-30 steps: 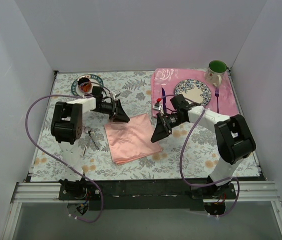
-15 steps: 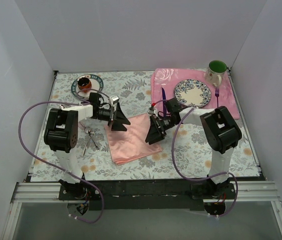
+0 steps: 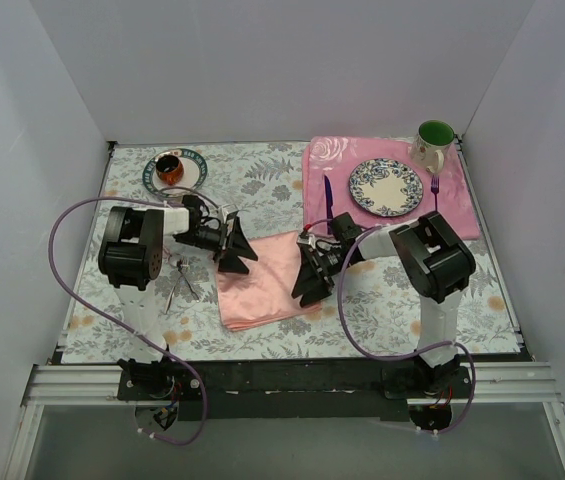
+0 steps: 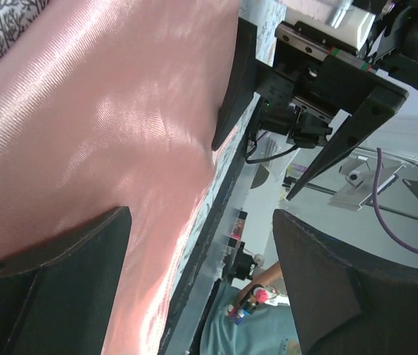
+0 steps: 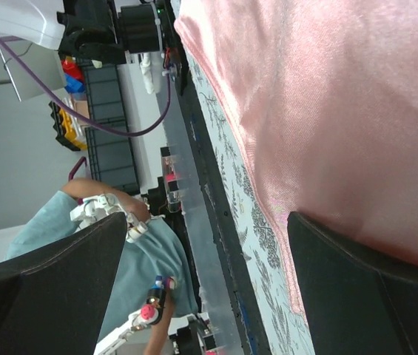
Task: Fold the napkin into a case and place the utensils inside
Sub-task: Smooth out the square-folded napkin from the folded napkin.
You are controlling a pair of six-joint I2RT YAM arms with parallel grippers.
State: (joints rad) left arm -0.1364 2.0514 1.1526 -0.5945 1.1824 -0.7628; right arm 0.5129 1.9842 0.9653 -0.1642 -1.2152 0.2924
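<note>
Top external: napkin (image 3: 262, 285) under left hand (image 3: 239, 258) (spread wide).

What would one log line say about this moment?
step: fold napkin | napkin: lying flat | left fingers: open, at its left side | right fingers: open, at its right side | utensils: outside, left of napkin

The left gripper (image 3: 236, 256) and right gripper (image 3: 308, 285) drop nearer the napkin (image 3: 262, 285), reaching its opposite side edges.

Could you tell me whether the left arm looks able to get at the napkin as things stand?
Probably yes: the left gripper is open right at the left edge of the napkin, and nothing lies between them.
</note>
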